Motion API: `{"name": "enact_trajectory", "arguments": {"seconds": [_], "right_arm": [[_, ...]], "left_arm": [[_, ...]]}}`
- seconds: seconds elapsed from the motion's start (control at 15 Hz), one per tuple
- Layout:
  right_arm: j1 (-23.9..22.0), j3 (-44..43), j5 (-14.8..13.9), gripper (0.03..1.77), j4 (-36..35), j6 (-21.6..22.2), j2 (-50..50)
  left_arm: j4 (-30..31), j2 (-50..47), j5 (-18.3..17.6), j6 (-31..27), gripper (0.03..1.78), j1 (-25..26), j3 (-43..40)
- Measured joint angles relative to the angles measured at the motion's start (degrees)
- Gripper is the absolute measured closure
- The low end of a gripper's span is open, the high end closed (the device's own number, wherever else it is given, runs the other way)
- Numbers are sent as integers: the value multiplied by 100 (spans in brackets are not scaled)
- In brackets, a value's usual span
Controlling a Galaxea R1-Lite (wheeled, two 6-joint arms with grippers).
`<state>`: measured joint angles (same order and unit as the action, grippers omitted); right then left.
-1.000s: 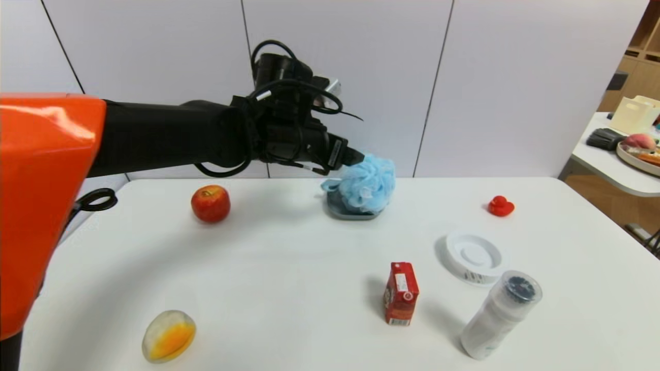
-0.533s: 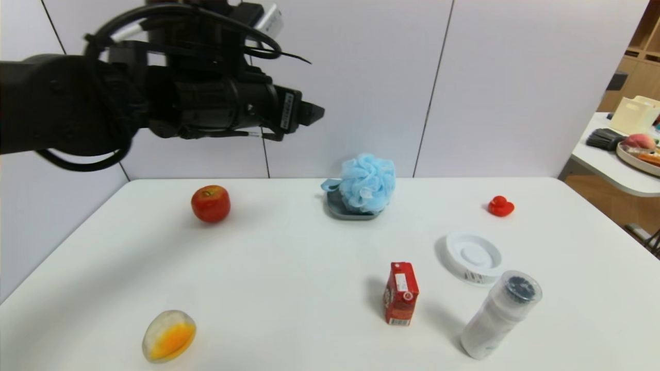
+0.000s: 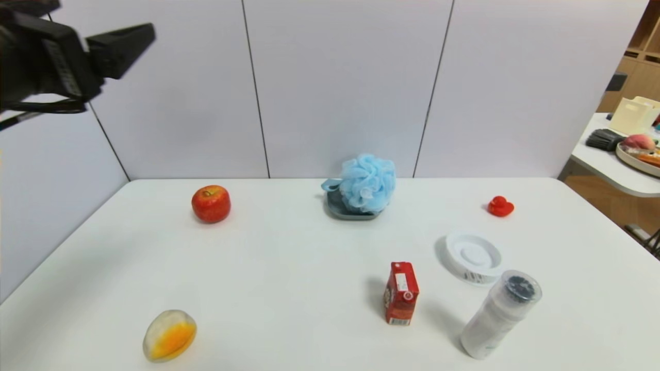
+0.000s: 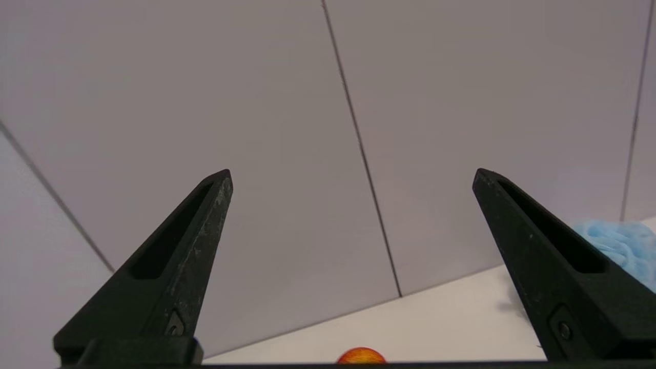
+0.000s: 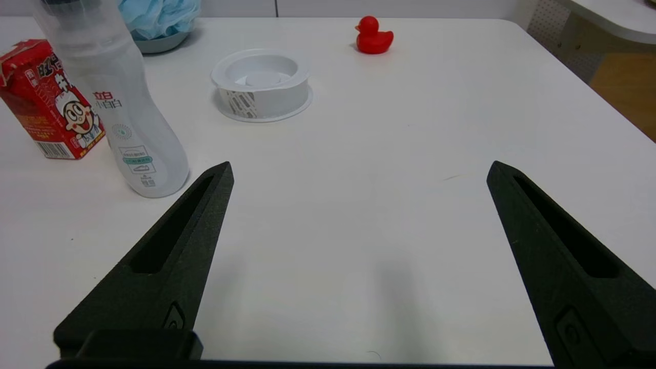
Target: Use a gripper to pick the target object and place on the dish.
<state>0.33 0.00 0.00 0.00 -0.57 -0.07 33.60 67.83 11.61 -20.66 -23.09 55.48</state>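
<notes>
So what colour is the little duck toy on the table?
Red. The duck shows best in the right wrist view, near the table's far edge.

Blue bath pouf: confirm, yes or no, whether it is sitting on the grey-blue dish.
Yes, the blue bath pouf rests on the grey-blue dish, whose rim shows beneath it.
</notes>
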Motion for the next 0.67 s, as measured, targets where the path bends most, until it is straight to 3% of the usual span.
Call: {"name": "enact_trajectory", "arguments": {"seconds": [0.27, 0.67], "right_arm": [[0, 0, 0, 9, 0, -2, 0], [-2, 0, 0, 9, 0, 0, 0]], "left_arm": [[755, -1598, 5, -98, 12, 739, -1128], [140, -3849, -20, 138, 12, 1447, -2319]]}}
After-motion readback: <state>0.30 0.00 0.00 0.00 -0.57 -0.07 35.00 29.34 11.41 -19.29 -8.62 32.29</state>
